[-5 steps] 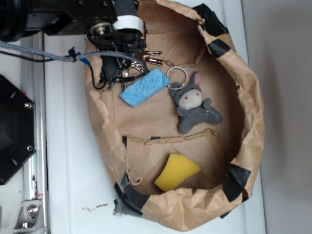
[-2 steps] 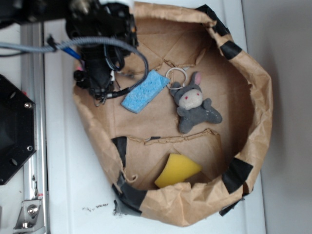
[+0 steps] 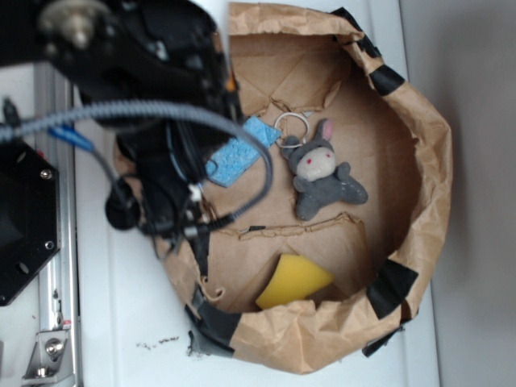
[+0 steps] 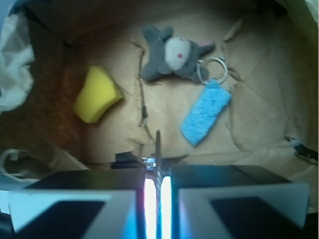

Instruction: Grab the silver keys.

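In the wrist view my gripper [image 4: 158, 172] is shut, with a thin metal strip of the silver keys [image 4: 158, 145] pinched edge-on between the two pads. A small shiny bit of the bunch shows just left of it. In the exterior view the black arm and its cables cover the left side of the brown paper bag [image 3: 431, 169]. The gripper [image 3: 179, 232] hangs blurred over the bag's left rim, above the floor. The keys themselves are hidden there.
On the bag's floor lie a light blue sponge [image 3: 243, 151] [image 4: 205, 112], a grey plush bunny [image 3: 322, 171] [image 4: 172, 51] with a white ring [image 3: 292, 122], and a yellow sponge [image 3: 292, 282] [image 4: 97, 94]. A black base [image 3: 20, 218] stands at the left.
The arm has swung from the bag's far left corner toward the near left rim and looms larger. The keys that lay beside the blue sponge are gone from that spot.
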Robot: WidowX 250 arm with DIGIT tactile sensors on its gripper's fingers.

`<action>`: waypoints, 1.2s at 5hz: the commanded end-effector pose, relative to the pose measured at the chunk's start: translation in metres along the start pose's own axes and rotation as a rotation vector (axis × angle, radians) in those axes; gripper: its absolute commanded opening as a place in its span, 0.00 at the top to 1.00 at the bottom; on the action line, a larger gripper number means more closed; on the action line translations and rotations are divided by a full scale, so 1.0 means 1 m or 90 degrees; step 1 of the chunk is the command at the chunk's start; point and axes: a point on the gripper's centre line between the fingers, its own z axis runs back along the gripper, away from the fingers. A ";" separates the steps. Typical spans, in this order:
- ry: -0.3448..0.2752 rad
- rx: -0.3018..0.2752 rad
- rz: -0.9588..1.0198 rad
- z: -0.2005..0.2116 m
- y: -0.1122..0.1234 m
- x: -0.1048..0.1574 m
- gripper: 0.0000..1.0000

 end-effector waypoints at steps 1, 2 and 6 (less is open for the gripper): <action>-0.131 0.025 -0.035 0.018 -0.012 0.061 1.00; -0.178 0.007 -0.029 0.035 0.000 0.098 1.00; -0.079 -0.063 -0.032 0.046 -0.003 0.073 1.00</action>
